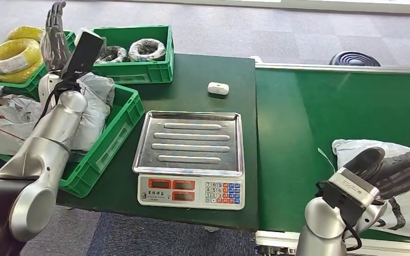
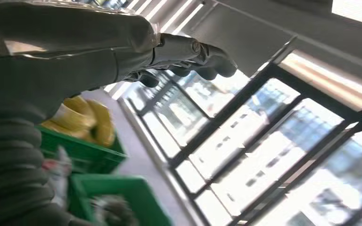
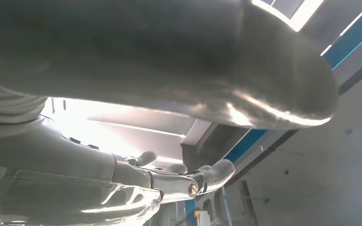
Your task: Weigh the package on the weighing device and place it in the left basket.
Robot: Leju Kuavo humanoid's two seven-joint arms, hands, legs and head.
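**Soft mailer under the right hand; scale pan bare**

Near right: the right hand is raised above the grey poly-bag package at the conveyor belt's near edge; it grips nothing. The package looks light, limp and slick, best gathered mid-body. Centre: the weighing scale on the worktop. Far left: the left hand, spread and holding nothing, above the left basket. The right wrist view adds fingers loosely extended.

head view high, looking down, wrist views skyward
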